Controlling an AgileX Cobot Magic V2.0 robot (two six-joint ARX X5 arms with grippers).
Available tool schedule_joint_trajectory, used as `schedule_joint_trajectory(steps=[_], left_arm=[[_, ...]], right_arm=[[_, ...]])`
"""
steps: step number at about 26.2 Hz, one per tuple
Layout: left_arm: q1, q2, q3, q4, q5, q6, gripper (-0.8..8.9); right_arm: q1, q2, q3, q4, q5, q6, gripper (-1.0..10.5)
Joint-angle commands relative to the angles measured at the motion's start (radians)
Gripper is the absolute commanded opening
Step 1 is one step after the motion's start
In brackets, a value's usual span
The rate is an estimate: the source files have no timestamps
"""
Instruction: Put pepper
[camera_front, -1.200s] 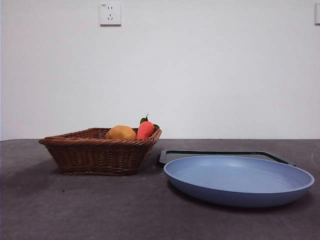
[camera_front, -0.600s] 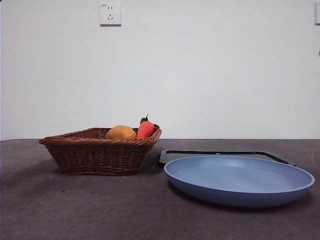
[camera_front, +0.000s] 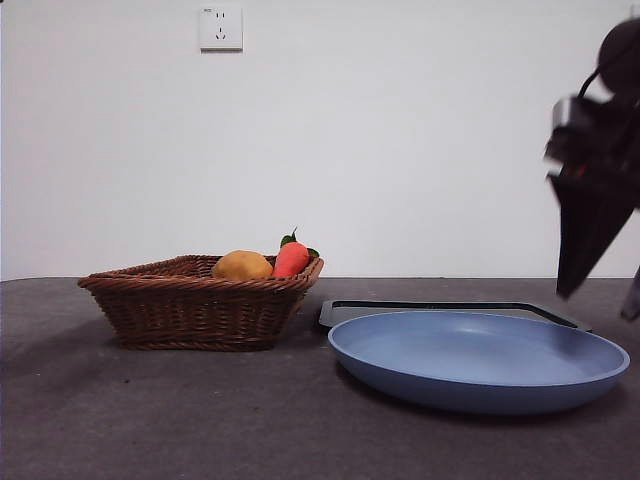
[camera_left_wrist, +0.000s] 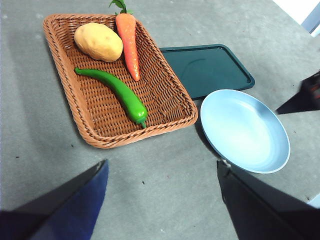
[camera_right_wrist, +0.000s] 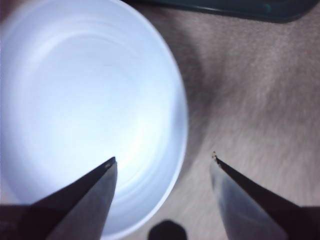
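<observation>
**A:** so where's the pepper (camera_left_wrist: 117, 92) sitting? can't spot it from the front, the basket (camera_front: 195, 305) wall hides it

**B:** it's flat on the basket floor, near the middle. Long axis runs diagonally, thin tip up by the potato (camera_left_wrist: 98, 42), fat stem end down by the basket rim closest to the plate (camera_left_wrist: 272, 155). The carrot (camera_left_wrist: 129, 40) lies just beside it, not touching as far as I can see

**A:** and the grippers?

**B:** right gripper (camera_right_wrist: 162, 160) hangs over the plate's edge, jaws spread wide, nothing in them. So the pepper is well apart from it, off past the plate on the basket side. Left gripper (camera_left_wrist: 162, 167) is high up looking down at the basket, jaws also wide and empty, pepper straight ahead of it

**A:** which one's closer then?

**B:** I'd guess left, it's lined up with the basket already. But the right is the one in among the things in the front view, big and dark at the plate's far side. Whichever goes, I'd say it needs to close across the pepper's width, so turn the jaws square to that diagonal
</observation>
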Motion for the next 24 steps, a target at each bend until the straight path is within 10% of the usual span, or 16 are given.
schedule_joint_trajectory(steps=[1,24], left_arm=[[0.002,0.003,0.016,0.011,0.006,0.011,3.79],[-0.027,0.087,0.021,0.025,0.005,-0.022,3.79]], right_arm=[[0.021,0.053,0.016,0.024,0.033,-0.010,3.0],[0.029,0.121,0.016,0.053,0.021,0.018,0.0]])
